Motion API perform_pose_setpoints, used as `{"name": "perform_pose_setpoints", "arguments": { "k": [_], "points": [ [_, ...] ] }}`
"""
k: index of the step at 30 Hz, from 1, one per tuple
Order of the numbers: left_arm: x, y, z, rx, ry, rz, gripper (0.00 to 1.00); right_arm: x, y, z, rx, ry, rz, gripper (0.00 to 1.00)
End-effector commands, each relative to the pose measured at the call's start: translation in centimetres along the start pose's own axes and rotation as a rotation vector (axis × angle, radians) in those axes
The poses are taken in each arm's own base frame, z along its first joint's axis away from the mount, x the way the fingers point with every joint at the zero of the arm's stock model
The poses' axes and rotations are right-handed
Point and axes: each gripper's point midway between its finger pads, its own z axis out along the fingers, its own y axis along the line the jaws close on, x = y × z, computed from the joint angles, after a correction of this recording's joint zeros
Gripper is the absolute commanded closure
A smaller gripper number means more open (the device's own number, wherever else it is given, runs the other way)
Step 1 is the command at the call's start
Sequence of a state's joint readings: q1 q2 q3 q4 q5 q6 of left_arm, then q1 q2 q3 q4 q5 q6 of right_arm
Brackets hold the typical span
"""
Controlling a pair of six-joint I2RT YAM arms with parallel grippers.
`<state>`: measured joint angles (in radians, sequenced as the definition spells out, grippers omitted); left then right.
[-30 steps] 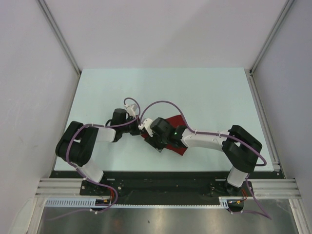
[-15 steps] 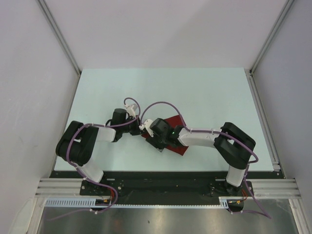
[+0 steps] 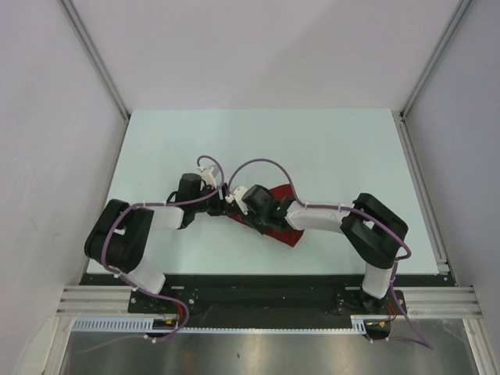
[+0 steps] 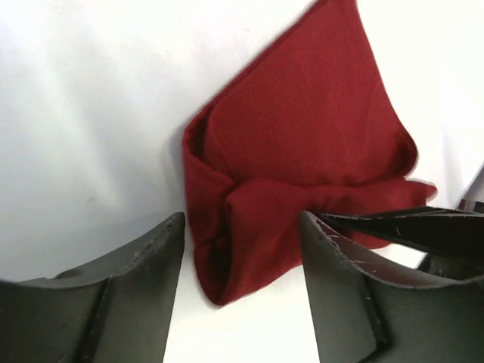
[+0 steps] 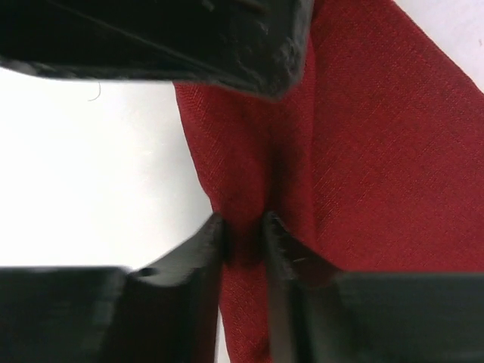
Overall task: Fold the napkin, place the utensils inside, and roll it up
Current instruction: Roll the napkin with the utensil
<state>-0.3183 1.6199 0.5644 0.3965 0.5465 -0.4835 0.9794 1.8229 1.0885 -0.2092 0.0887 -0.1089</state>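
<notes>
At the centre of the pale surface, the two arms met over the dark red napkin. The left tool stood at the cloth's 9 o'clock end with its fingers spread wide, gripping nothing. The napkin's bunched, folded end lay just ahead of the tool at 12 o'clock, and the flat part fanned away toward 1 o'clock. From above, the bundle's long axis ran roughly from 10 to 4 o'clock, and most of it was hidden under the right arm. The right tool came in from the 3 o'clock side and was pressed nearly together, pinching a raised ridge of the napkin. Both tools were at that same end, but only the right one had hold of it, so I judged that any rolling would start from that pinch. No fork showed in any view; whether it lay inside the folds could not be told.
</notes>
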Motion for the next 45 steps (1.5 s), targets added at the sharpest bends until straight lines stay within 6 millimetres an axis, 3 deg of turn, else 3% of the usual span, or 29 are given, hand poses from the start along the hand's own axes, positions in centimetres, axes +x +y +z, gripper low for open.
{"name": "perform_pose_setpoints", "arguments": {
  "k": [1, 8, 16, 20, 25, 37, 45],
  "points": [
    [-0.9, 1.5, -1.6, -0.119, -0.063, 0.048, 0.29, 5.4, 2.4, 0.9, -0.161, 0.18, 0.054, 0.77],
    [-2.1, 2.7, -3.3, -0.199, -0.149, 0.028, 0.26, 4.1, 5.8, -1.1, -0.459, 0.155, 0.178, 0.88],
    [-2.9, 0.5, -4.0, -0.092, -0.203, 0.076, 0.27, 1.7, 6.8, -3.0, -0.7, 0.1, 0.282, 0.93],
    [-2.9, -0.7, -4.0, -0.024, -0.203, 0.092, 0.27, 0.7, 6.4, -3.6, -0.77, 0.082, 0.356, 0.94],
    [-2.5, -1.6, -3.6, 0.033, -0.179, 0.1, 0.28, 0.0, 4.3, -3.6, -0.8, 0.044, 0.433, 0.94],
    [-1.3, -2.9, -2.6, 0.101, -0.108, 0.115, 0.31, 0.8, 0.9, -1.2, -0.812, 0.056, 0.542, 0.95],
    [-0.5, -3.2, -1.8, 0.125, -0.065, 0.104, 0.38, 1.3, 0.2, -0.1, -0.805, 0.072, 0.563, 0.95]
  ]
}}
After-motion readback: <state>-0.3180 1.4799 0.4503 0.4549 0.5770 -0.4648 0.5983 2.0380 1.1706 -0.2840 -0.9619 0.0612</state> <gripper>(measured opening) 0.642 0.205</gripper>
